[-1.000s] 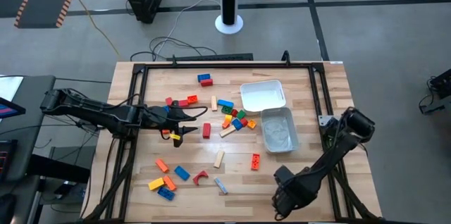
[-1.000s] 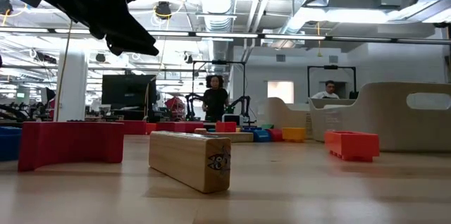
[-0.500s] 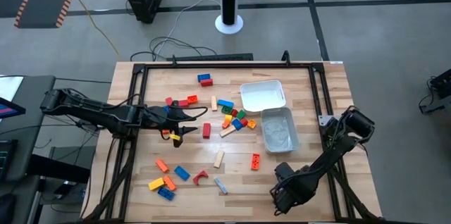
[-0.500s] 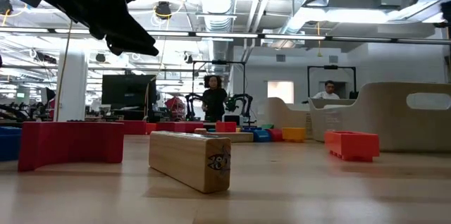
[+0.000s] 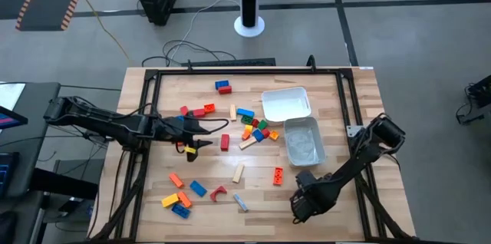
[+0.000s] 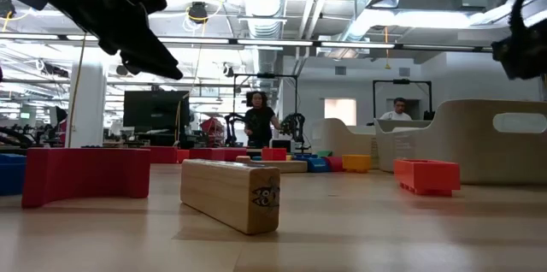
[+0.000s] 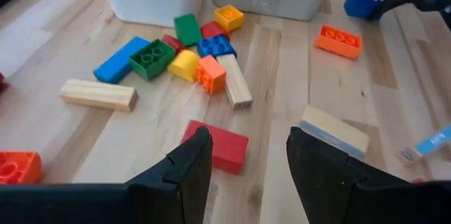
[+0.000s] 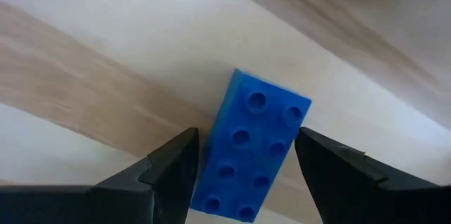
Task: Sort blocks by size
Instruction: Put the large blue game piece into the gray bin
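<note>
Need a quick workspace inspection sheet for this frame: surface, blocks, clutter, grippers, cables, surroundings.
Surface: wooden table, black frame around it.
Job's things: blocks scattered loose over the table; none seen in either tub.
Clutter: white tub and clear tub at the right side.
Grippers: left gripper open, above a red brick; right gripper open over a blue brick near the front edge.
Cables: loose cables on the floor behind the table.
Surroundings: two people far behind.

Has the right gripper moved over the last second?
Yes. In the high view the right gripper has shifted slightly toward the left arm's side and away from the table's near edge, closer to the orange block, which has stayed put.
</note>
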Robot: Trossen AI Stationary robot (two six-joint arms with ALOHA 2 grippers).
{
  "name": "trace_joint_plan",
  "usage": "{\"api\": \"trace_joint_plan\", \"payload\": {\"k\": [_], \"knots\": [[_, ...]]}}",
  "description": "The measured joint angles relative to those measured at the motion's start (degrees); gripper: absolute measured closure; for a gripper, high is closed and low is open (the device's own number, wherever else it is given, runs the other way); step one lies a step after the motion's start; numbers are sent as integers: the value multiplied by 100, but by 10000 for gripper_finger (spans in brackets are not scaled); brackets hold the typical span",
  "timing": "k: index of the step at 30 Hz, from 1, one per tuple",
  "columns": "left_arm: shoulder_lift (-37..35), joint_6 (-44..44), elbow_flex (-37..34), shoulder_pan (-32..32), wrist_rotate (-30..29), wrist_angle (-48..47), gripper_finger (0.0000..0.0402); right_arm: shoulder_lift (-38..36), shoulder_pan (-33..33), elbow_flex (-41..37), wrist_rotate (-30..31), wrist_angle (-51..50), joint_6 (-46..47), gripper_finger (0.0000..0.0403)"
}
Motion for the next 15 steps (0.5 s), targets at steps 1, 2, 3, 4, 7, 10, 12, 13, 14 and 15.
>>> {"api": "trace_joint_plan", "payload": {"k": [1, 2, 3, 4, 7, 10, 12, 13, 14, 15], "knots": [[0, -24, 0, 0, 7, -26, 226, -5, 22, -53, 17, 88, 7, 133], [0, -40, 0, -2, 16, -45, 226, -16, 24, -105, 24, 174, 6, 133], [2, -48, 0, 0, 16, -61, 226, -21, 27, -135, 28, 228, 3, 133], [0, -51, 0, -1, 16, -63, 226, -23, 35, -156, 28, 274, -12, 133], [1, -51, 0, 0, 15, -62, 226, -18, 46, -162, 60, 276, -132, 134], [2, -53, 0, -2, 14, -62, 226, -14, 46, -161, 94, 285, -296, 156], [1, -53, 0, 0, 14, -62, 226, -14, 48, -157, 98, 292, -425, 187], [0, -53, 0, -1, 14, -62, 226, -21, 48, -152, 100, 282, -497, 207], [0, -53, 0, 0, 14, -61, 226, -35, 48, -158, 98, 279, -589, 228], [0, -53, 0, 0, 14, -60, 226, -54, 46, -158, 91, 274, -678, 242]]}}
